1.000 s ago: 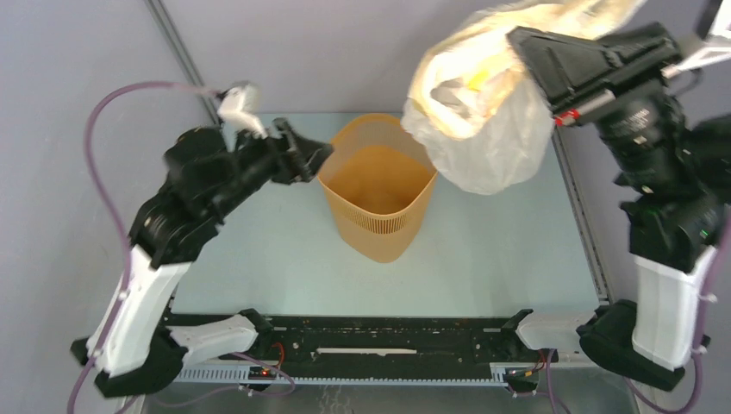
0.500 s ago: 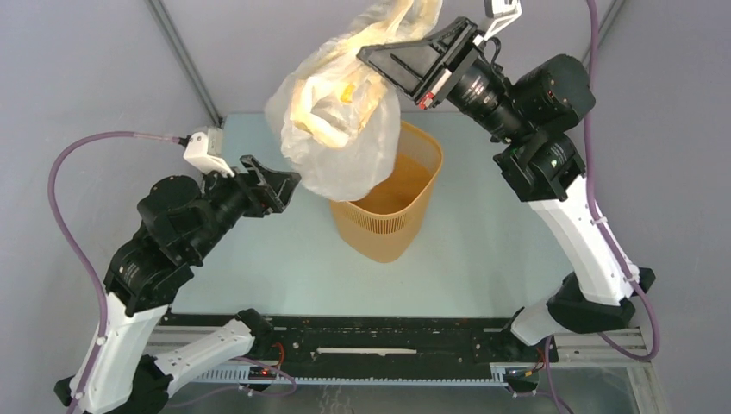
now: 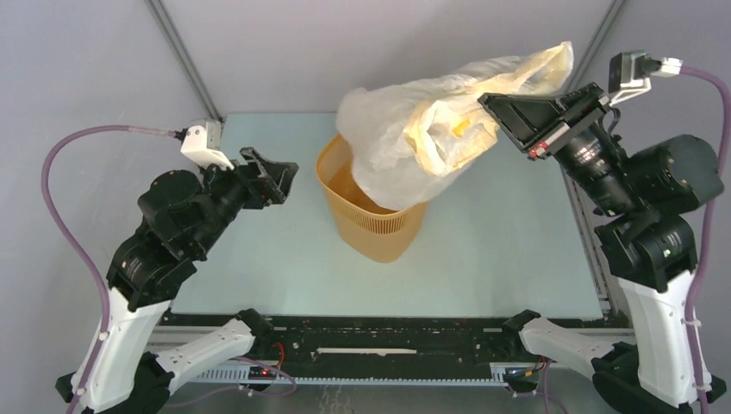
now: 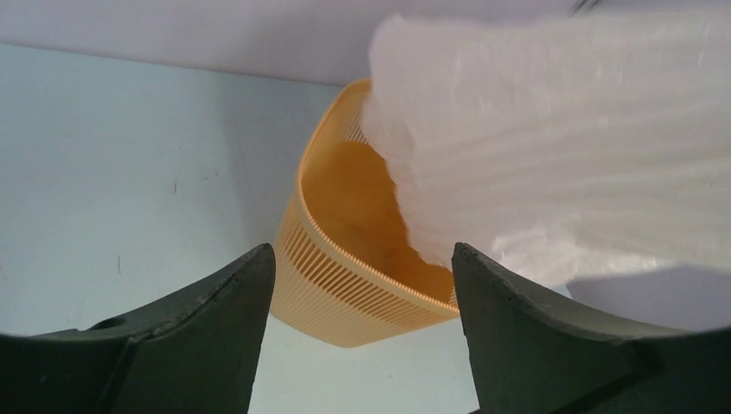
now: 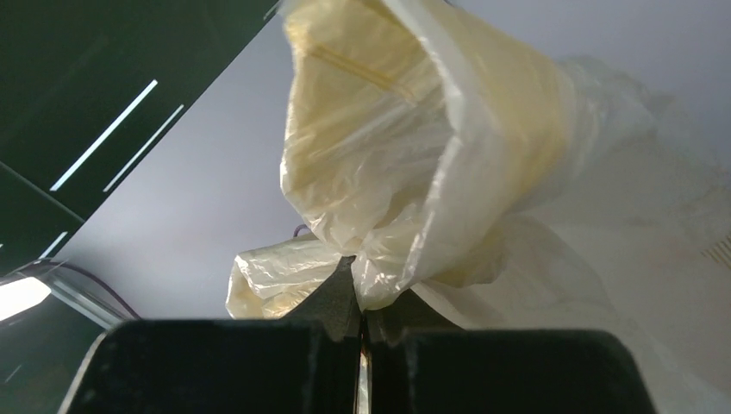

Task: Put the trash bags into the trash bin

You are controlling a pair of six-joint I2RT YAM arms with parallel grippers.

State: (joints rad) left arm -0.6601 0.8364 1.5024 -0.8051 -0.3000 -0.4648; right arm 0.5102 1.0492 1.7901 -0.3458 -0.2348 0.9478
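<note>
- Bench [image 3: 500,259]: pale blue-green top, both arm bases at its near edge.
- Bag [image 3: 405,147]: thin, wrinkled cream-white film, yellowish toward the rim. It hangs in the air from the right gripper. In the top view its lower bulge overlaps the far and right part of the bin mouth; cannot tell whether the film touches the rim. A bunched yellowish end sticks up and to the right past the gripper. In the left wrist view the bag's bottom edge sits over the right side of the opening, and the left side of the mouth is uncovered.
- Bin [image 3: 379,235]: orange-yellow, tapered, rounded-square mouth. Upright on the bench at about mid-width, between the two arms. A band of thin vertical slots shows on its wall.
- Right gripper [image 3: 485,102]: raised, right of the bin, pointing left. Jaws are pressed together on a pinch of bag film, seen plainly in the right wrist view.
- Left gripper [image 3: 289,179]: left of the bin, clear of its wall, aimed at bin and bag. Jaws are spread wide with nothing between them.
</note>
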